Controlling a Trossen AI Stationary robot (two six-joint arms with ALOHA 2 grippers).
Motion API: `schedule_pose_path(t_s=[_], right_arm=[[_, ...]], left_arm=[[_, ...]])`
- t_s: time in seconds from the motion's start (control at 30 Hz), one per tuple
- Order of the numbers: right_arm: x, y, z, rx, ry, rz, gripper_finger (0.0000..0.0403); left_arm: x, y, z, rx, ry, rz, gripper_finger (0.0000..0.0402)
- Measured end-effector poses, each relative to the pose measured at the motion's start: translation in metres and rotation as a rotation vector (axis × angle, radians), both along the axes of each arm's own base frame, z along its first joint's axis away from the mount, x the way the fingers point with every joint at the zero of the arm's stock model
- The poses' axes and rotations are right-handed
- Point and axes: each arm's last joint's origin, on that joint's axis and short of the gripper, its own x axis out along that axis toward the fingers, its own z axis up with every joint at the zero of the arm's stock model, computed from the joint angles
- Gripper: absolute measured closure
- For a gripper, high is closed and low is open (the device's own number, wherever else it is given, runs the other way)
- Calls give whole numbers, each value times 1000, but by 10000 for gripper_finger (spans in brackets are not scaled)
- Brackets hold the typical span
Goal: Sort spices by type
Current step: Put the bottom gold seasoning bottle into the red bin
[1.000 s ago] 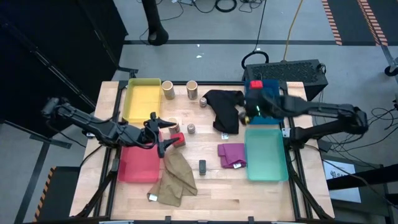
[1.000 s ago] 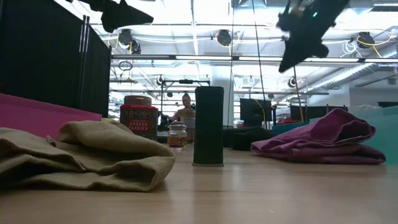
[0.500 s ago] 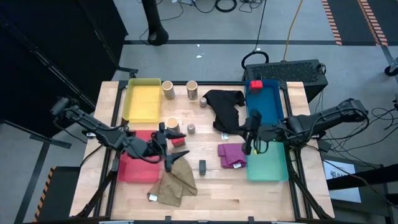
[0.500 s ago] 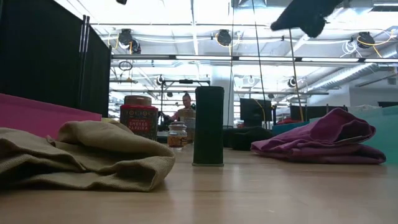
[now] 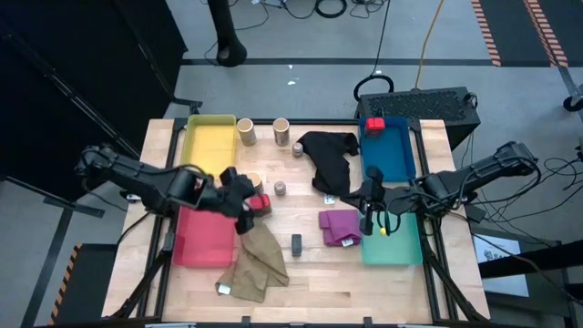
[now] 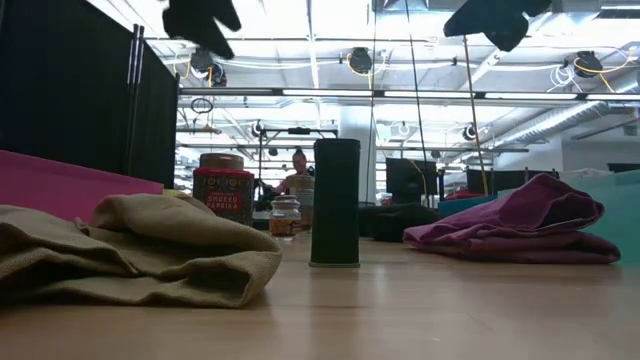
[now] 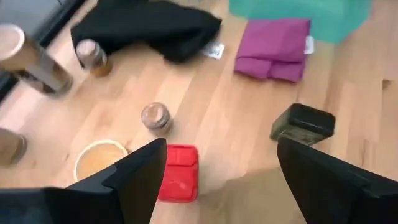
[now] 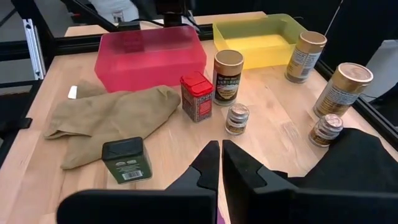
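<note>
The spices stand on the table. A red box (image 5: 261,204) (image 7: 177,173), a tan cylinder (image 5: 253,181) and a small round jar (image 5: 281,189) are grouped left of centre. A dark block (image 5: 297,243) stands nearer the front edge. Two tan cylinders (image 5: 247,132) (image 5: 281,131) and another jar (image 5: 298,148) stand at the far side. A second red box (image 5: 373,124) sits in the blue tray (image 5: 392,159). My left gripper (image 5: 242,195) (image 7: 221,186) hovers open above the first red box. My right gripper (image 5: 367,208) (image 8: 221,163) hangs shut between the purple cloth (image 5: 339,226) and the teal tray (image 5: 396,246).
A yellow tray (image 5: 209,150) sits at the far left and a red tray (image 5: 202,241) at the near left. A black cloth (image 5: 330,159) lies in the middle far part. A khaki cloth (image 5: 255,264) lies near the front. A person's leg (image 5: 223,36) shows beyond the far edge.
My right gripper has swung from above the blue tray toward the near edge, stopping beside the purple cloth, and has stayed shut. My left gripper has sunk a little over the red box and tipped, staying open.
</note>
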Motion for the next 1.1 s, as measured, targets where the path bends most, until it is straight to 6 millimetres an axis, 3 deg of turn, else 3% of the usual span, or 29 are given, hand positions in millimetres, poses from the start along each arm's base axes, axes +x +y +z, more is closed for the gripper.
schedule_pose_path(t_s=[0.2, 0.43, 1.1], right_arm=[[-1, 0, 0, -1, 2, 0, 403], [0, 0, 0, 2, 2, -1, 403], [0, 0, 0, 0, 1, 1, 403]], left_arm=[[0, 32, -5, 72, 110, -26, 91], [1, 54, -5, 119, 145, -33, 91], [0, 64, -16, 71, 191, -75, 91]])
